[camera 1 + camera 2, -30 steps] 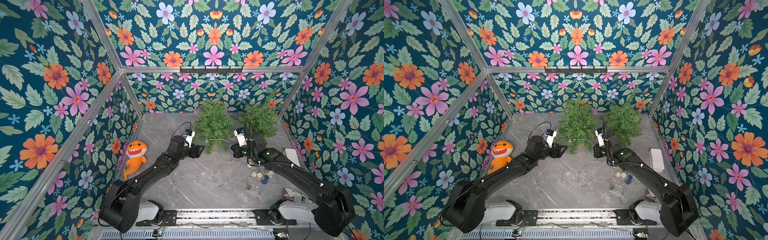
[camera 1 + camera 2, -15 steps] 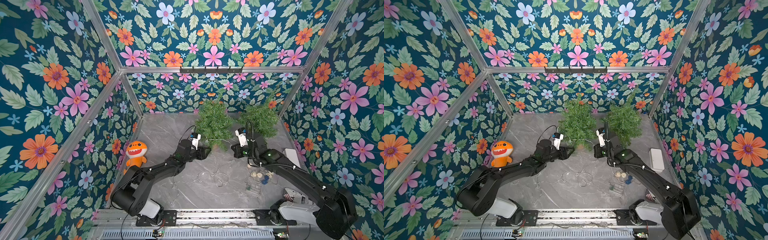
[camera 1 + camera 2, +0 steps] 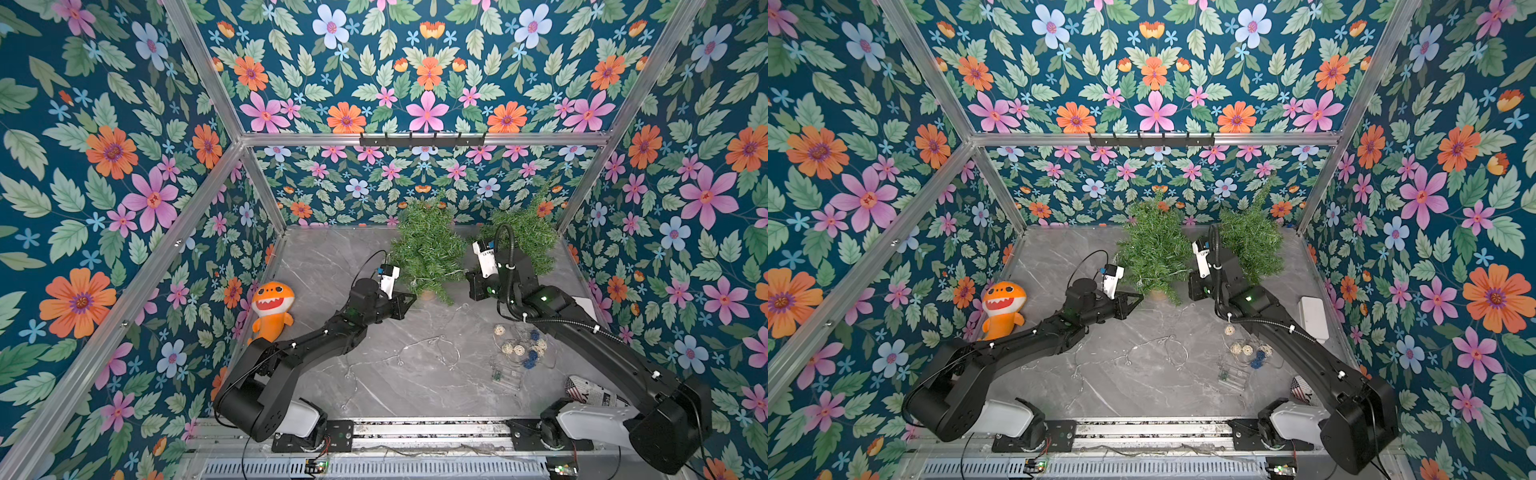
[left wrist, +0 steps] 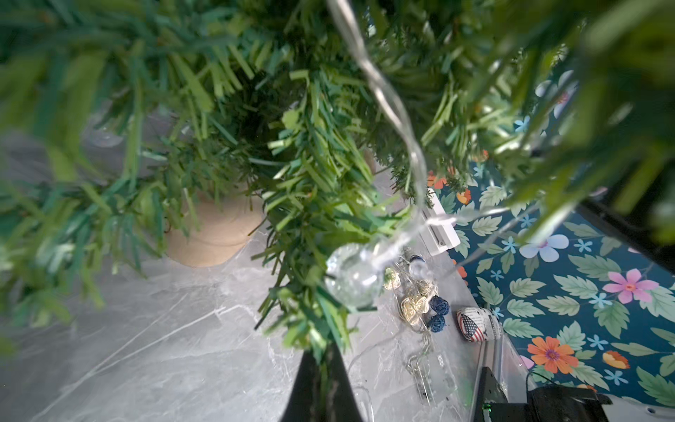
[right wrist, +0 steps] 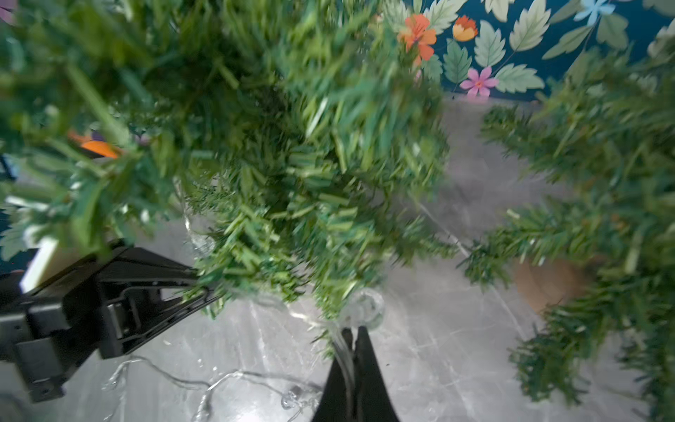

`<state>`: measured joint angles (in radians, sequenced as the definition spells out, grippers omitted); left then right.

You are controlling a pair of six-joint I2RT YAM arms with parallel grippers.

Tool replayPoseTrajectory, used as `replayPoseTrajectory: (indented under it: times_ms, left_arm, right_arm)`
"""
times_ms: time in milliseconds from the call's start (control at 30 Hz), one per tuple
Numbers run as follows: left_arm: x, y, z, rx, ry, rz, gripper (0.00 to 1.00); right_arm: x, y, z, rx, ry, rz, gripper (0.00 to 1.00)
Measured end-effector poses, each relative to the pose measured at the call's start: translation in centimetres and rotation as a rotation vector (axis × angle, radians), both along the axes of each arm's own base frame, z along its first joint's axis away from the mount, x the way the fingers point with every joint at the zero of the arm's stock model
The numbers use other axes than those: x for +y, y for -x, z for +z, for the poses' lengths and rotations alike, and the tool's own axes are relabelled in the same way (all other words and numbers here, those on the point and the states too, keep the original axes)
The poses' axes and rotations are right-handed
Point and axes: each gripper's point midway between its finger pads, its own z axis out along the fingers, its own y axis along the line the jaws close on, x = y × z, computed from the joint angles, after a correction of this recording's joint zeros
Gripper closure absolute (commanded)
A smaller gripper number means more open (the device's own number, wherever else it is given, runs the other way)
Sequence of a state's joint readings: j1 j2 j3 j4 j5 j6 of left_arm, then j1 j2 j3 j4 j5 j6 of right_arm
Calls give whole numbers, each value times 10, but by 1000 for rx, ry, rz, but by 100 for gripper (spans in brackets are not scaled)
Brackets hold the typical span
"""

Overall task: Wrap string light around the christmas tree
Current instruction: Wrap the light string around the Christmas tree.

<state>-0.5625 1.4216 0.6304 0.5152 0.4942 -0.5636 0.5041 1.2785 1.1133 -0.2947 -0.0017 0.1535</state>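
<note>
At the christmas tree [image 3: 428, 249] between your arms, your right jaws are gripping the string light [image 5: 365, 308] by its low branches and your left jaws are sitting closed among the needles, so you are likely needing gentle tension, feeding wire from the worktop [image 3: 332, 257].

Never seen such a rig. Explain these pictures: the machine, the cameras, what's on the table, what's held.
Two black robot arms with two-finger grippers work on a grey table inside flowered walls. Two pictures look down from overhead; two come from cameras on the wrists. On the table: a tree between the arms, a second tree, a shark toy, a string light trailing off the tree, ball lights. The right gripper pinches the string light's wire beside the tree. The left gripper is shut at a low branch; whether it grips wire is unclear.
</note>
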Motion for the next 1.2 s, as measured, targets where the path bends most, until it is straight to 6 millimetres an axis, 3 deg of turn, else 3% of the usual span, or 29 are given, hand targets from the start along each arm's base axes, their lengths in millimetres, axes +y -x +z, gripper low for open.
replayPoseTrajectory:
  times_ms: [133, 233, 300, 433, 567, 667, 833, 1000, 1200]
  left_arm:
    - [6, 6, -8, 12, -25, -3, 100]
    - [14, 7, -9, 15, -35, 11, 100]
    - [15, 6, -7, 8, -39, 14, 100]
    - [14, 6, -8, 8, -45, 7, 100]
    - [16, 8, -8, 10, -52, 6, 100]
    - [16, 9, -10, 18, -61, 5, 100]
    - [18, 10, -9, 12, -72, 0, 93]
    - [20, 12, 2, -4, -80, -2, 70]
    - [38, 18, 22, -51, -119, 48, 53]
  right_arm:
    - [-14, -28, 5, -17, 26, -46, 100]
    - [-10, -48, -4, -4, 47, -44, 98]
    - [0, -59, -14, 16, 42, -23, 78]
    - [9, -69, -38, 83, 40, -17, 57]
    - [5, -50, -36, 129, 10, -11, 35]
    - [1, -29, -22, 155, -32, 8, 26]
    - [-8, 7, -20, 215, -61, 23, 26]
    - [-5, 42, -33, 300, -183, 21, 38]
    - [46, 100, -83, 474, -249, -39, 38]
